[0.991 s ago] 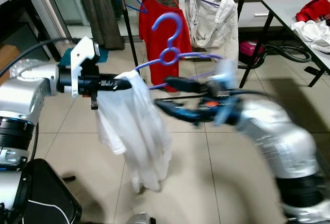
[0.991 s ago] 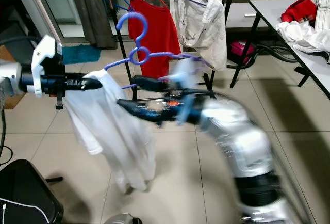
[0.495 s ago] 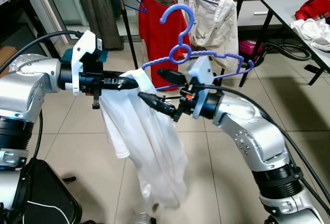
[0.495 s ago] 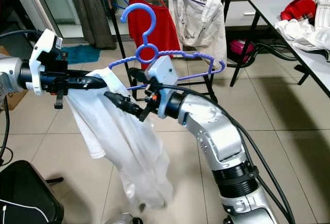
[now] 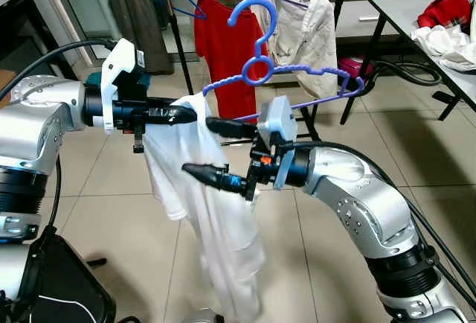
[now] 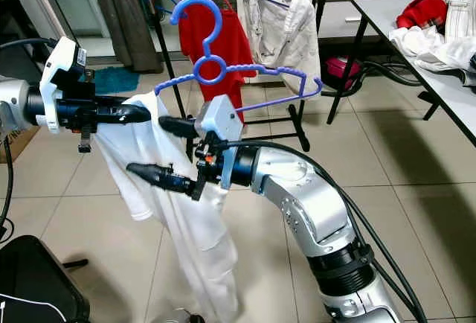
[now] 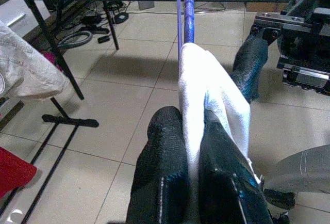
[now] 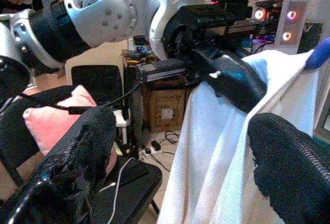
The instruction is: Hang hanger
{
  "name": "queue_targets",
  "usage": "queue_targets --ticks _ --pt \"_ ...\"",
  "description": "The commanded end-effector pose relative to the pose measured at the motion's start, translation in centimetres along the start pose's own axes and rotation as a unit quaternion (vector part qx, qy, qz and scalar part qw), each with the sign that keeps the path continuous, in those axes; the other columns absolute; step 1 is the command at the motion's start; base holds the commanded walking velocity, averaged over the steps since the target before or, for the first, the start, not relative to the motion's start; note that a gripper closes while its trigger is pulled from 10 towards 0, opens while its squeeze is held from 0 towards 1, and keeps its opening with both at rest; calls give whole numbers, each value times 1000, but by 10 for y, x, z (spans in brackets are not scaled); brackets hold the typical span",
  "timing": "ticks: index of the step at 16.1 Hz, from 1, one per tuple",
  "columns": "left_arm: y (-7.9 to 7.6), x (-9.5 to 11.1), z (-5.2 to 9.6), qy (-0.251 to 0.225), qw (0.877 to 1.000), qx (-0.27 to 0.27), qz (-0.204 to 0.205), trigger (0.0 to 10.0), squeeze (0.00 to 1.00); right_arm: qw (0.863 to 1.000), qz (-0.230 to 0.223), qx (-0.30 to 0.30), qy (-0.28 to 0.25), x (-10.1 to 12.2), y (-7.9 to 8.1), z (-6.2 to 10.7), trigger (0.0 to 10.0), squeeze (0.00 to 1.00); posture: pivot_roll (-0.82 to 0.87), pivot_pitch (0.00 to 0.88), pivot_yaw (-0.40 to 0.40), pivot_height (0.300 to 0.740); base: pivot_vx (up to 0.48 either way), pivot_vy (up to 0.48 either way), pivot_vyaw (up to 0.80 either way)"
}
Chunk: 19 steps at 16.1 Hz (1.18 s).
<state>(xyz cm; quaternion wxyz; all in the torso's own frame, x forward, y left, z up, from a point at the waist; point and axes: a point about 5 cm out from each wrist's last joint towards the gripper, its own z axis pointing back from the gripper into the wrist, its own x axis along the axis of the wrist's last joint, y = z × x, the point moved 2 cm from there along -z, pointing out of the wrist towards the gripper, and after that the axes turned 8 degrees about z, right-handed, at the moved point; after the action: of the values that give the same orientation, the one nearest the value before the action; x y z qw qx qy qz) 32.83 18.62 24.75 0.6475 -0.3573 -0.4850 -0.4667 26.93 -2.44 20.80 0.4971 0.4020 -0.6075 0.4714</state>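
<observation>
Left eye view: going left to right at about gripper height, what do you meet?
Left gripper, shut on the white shirt → right gripper, jaws open beside the cloth → blue hanger's far end → black table leg → table carrying clothes.

The left arm reaches level across the robot's front from its left side, and the left hand (image 5: pixel 178 114) has its two black fingers (image 7: pixel 160 146) pressed together on a fold of the white shirt (image 5: pixel 216 226) at the blue hanger (image 5: pixel 282 77)'s end. The right arm bends at the elbow and reaches back toward the left, its right hand (image 5: pixel 204 148) spread wide, one finger above the other, the lower one clear of the hanging shirt
</observation>
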Motion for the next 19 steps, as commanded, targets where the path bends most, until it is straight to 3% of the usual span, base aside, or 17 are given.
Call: queue_targets --ticks 1,13,19 --pt "-1 16 2 -19 1000 -4 -23 0 0 1000 -1 19 1 -1 6 -5 10000 0 -9 0 133 740 0 0 0" --pt "-5 39 5 -26 999 -13 -42 0 0 999 -13 30 42 -33 0 -28 10000 0 22 0 129 740 0 0 0" --pt "-5 53 12 -31 998 -6 -49 0 0 995 -25 37 94 -70 -2 -27 10000 0 51 0 133 740 0 0 0"
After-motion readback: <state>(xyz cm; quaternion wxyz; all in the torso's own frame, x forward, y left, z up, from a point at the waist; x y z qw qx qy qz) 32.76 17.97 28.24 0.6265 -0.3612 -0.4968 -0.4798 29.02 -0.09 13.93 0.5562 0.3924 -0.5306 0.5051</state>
